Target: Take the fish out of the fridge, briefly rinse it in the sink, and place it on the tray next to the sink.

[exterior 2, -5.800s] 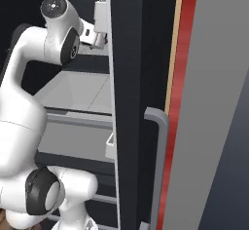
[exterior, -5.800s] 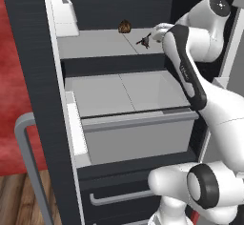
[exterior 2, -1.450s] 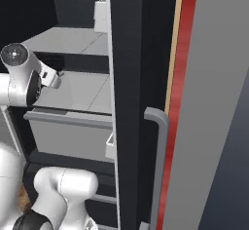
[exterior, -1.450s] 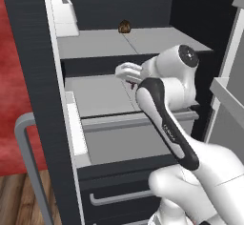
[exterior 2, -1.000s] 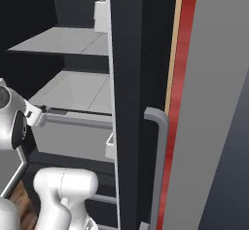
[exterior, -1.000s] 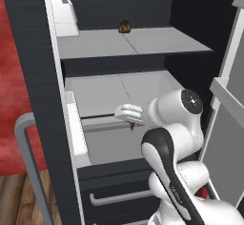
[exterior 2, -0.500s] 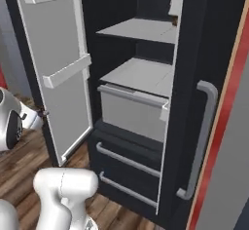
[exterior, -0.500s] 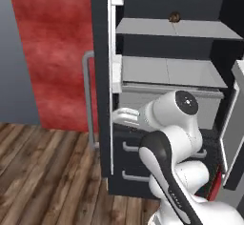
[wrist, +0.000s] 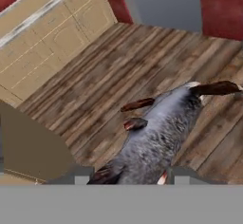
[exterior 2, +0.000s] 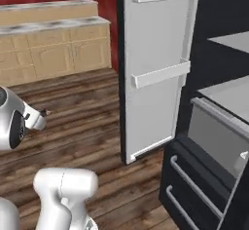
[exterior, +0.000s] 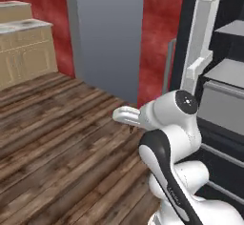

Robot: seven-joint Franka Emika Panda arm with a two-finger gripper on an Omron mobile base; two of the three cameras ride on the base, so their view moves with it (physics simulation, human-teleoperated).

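The fish [wrist: 154, 140], dark grey with reddish fins and a thin tail, lies lengthwise between the finger tips of my gripper [wrist: 128, 173], which is shut on it. In the left base view the gripper [exterior: 127, 119] points left over the wooden floor, and the fish [exterior: 132, 129] hangs as a small dark speck under it. The right base view has the gripper [exterior 2: 43, 113] at the far left. The fridge [exterior: 224, 76] stands open behind the arm, with its white door [exterior 2: 158, 68] swung out and its grey drawers [exterior 2: 216, 131] showing. The sink and the tray are out of view.
Wooden floor [exterior: 62, 143] stretches ahead. Beige cabinets [exterior 2: 53, 39] with a pale counter run along a red wall, seen also as cabinets [exterior: 24, 47] at far left. A grey pillar [exterior: 105, 33] stands between them and the fridge.
The whole picture has swung away from the fridge interior toward the open floor, so the camera has moved. The arm has drawn back from the shelf, still gripping the fish.
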